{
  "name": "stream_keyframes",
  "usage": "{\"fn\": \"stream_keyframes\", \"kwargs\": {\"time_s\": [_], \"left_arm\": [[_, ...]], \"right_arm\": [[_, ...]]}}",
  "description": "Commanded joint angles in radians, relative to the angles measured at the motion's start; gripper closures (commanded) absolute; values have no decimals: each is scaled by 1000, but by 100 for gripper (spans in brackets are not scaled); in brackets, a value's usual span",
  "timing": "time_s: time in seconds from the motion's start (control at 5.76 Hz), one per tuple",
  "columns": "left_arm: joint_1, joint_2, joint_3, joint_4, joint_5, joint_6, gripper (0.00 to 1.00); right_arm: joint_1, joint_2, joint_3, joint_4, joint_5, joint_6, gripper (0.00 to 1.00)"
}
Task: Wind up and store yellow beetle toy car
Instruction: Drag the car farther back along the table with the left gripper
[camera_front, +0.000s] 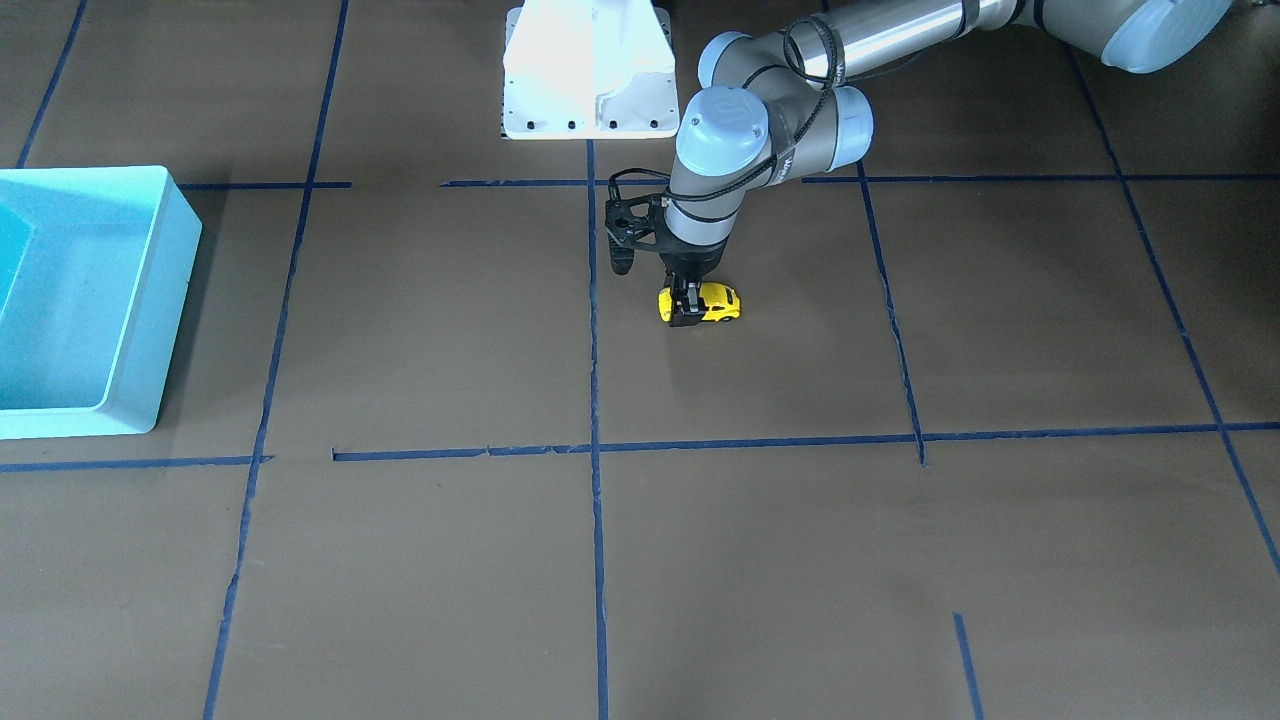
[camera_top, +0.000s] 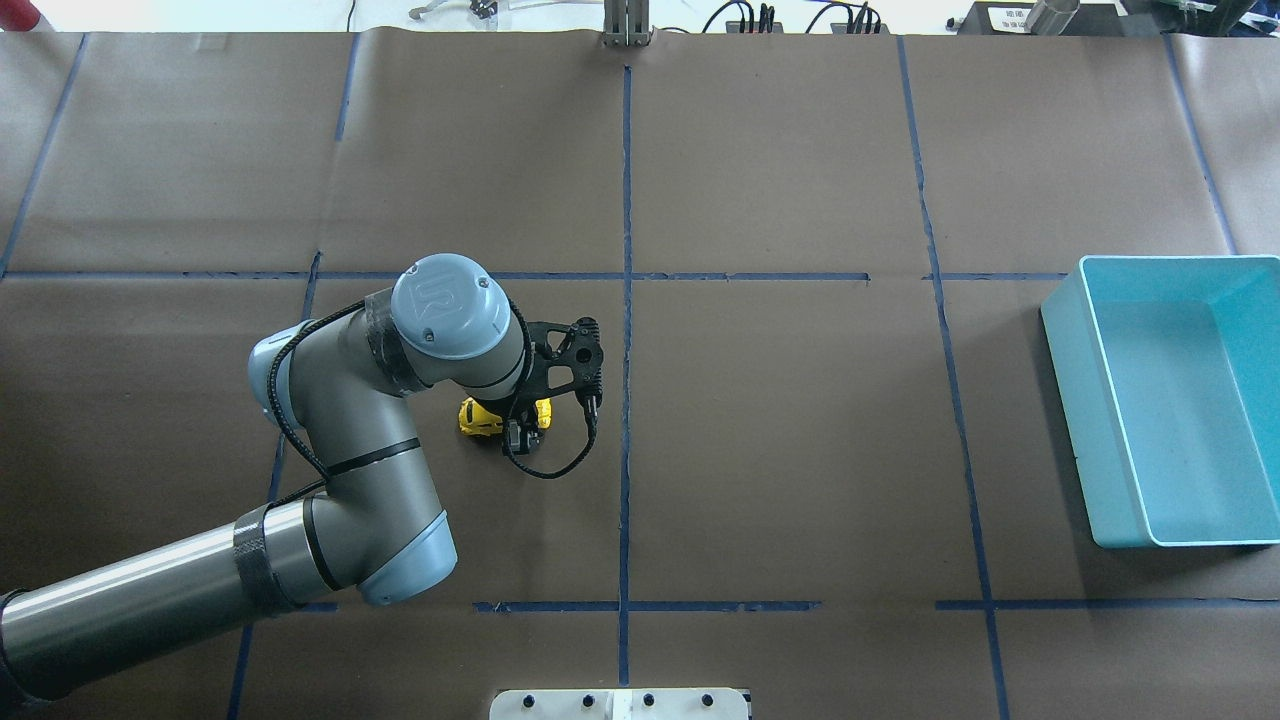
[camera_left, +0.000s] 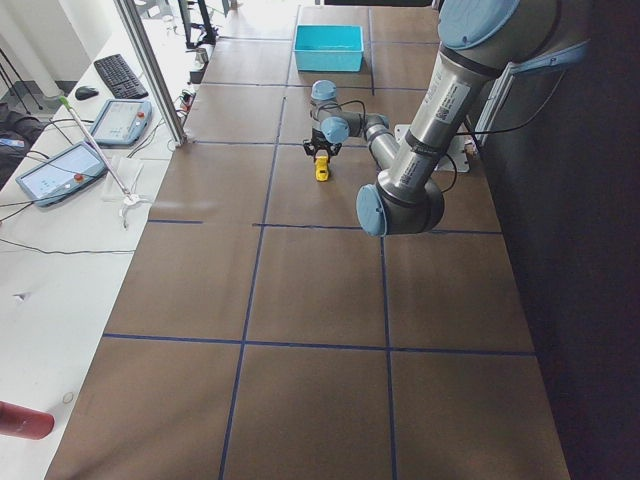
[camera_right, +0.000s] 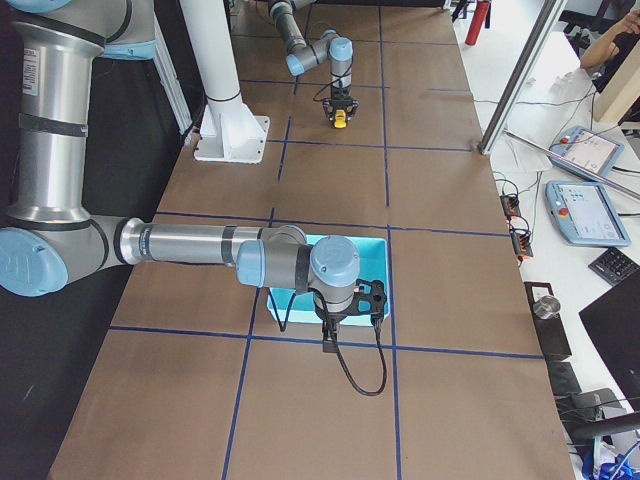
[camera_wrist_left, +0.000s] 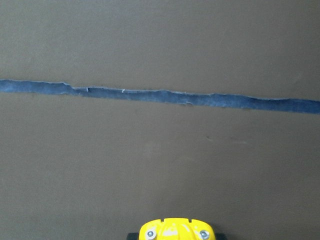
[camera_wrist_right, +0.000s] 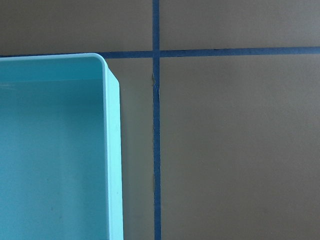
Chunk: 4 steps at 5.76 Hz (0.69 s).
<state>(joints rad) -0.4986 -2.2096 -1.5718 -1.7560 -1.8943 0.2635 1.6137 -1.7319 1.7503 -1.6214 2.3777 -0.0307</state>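
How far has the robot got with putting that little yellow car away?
Nothing is stored yet: the light blue bin holds no car. In hand: the left end effector is clamped on the yellow beetle toy car at mid-table. Left: winding it, if not already done, then carrying it across to the bin.

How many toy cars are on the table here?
1. The yellow beetle toy car sits near the middle of the table, gripped by the left gripper. No other shows.

yellow beetle toy car (camera_front: 717, 300) | bright yellow, rounded | upright on wheels | on table (camera_front: 760, 560)
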Motion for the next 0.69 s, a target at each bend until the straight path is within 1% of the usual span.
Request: {"fn": "stream_keyframes", "kwargs": {"time_s": [0.0,0.52], "left_arm": [[-18,24,-17,-2,-23,2,100],[-18,51,-22,-17,-25,0,100]], "right_arm": [[0,0,0,0,2,0,0],[0,0,0,0,9,0,0]]}}
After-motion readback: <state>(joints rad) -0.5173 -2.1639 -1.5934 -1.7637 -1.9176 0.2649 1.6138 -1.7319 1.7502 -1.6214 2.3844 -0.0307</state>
